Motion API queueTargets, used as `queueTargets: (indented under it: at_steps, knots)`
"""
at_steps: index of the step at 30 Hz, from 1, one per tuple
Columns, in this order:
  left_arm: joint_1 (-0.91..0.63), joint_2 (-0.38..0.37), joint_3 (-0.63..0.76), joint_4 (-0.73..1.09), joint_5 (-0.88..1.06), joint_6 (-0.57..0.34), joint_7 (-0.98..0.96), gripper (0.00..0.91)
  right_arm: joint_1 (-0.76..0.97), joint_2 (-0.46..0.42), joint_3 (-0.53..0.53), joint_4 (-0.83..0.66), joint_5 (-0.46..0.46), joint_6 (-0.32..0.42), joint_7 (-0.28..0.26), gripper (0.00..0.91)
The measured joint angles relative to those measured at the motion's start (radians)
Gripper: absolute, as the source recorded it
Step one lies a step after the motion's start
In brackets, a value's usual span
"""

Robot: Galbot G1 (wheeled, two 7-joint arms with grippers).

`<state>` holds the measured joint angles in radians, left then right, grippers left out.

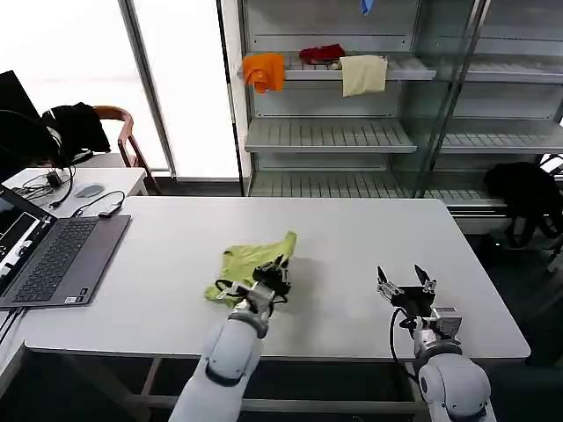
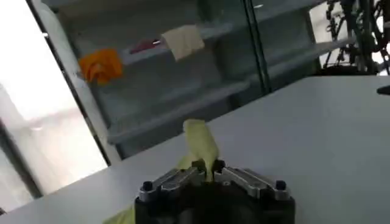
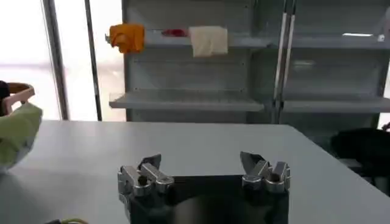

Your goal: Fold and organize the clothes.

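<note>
Pinching crumpled soft T-shirt, left pincer.

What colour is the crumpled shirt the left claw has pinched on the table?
Lime yellow-green cotton T-shirt, clearest in the head view.

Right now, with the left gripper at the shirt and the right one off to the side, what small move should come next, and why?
Probably lift the left gripper a little, drawing the T-shirt up off the table. Its fingers look shut on a fold of the cloth, and the shirt lies crumpled, so it needs spreading before folding. The right gripper waits open, apart from the shirt.
</note>
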<state>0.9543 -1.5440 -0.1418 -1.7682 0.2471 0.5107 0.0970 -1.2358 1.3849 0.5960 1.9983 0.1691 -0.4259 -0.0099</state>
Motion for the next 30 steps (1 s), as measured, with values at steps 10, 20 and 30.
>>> queueTargets:
  at_steps: [10,20,30]
  knots:
    - [-0.097,-0.057,0.082,0.124,-0.131,-0.029,-0.082,0.907,0.025,0.01,-0.021,-0.015,0.002,-0.029,-0.003,0.907]
    - [-0.154,-0.043,0.054,0.085,-0.295,-0.019,-0.155,0.907,0.075,0.06,-0.079,-0.058,0.035,-0.075,-0.005,0.907]
    - [-0.126,0.092,-0.07,0.059,-0.392,-0.062,-0.159,0.907,0.123,0.11,-0.15,-0.12,0.117,-0.124,0.024,0.907]
